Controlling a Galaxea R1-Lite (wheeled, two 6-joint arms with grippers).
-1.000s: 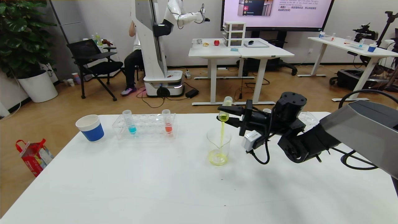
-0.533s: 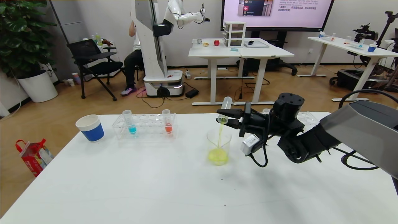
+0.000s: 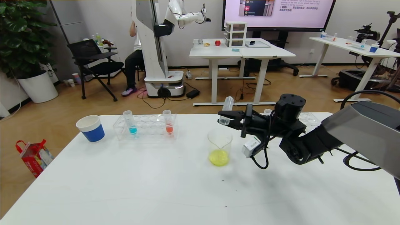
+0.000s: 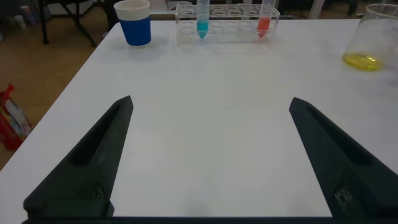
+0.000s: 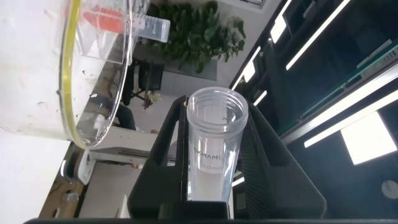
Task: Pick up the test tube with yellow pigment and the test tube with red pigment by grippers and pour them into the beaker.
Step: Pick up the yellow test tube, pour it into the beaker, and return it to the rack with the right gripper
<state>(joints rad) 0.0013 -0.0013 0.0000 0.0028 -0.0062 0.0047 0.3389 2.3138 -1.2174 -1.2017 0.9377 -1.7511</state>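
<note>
Above the beaker: the right hand [image 3: 230, 120] is clamped tight on the test tube with yellow pigment [image 3: 226, 110], held tipped with its mouth down toward the glass.
Test tube with yellow pigment: looks emptied and clear in the head view; the right wrist view looks straight into its open mouth [image 5: 217, 111] between the two black fingers [image 5: 264, 158].
Beaker: the beaker [image 3: 220, 147] stands upright on the white counter [image 3: 156, 187], just below and slightly nearer than the tube's mouth, with a shallow pool of yellow-green liquid at its bottom; the tube does not touch its rim.
Test tube with red pigment: the test tube with red pigment [image 3: 168, 122] stands upright in the right part of the clear tube rack [image 3: 145, 127], well apart from the beaker.
Blue tube: a test tube with blue liquid [image 3: 129, 122] stands upright in the left part of the same rack.
Paper cup: a blue-and-white paper cup [image 3: 90, 128] stands just left of the rack.
Left hand: the left hand [image 4: 208, 158] hovers low over bare counter near its front edge, fingers spread wide and holding nothing.
</note>
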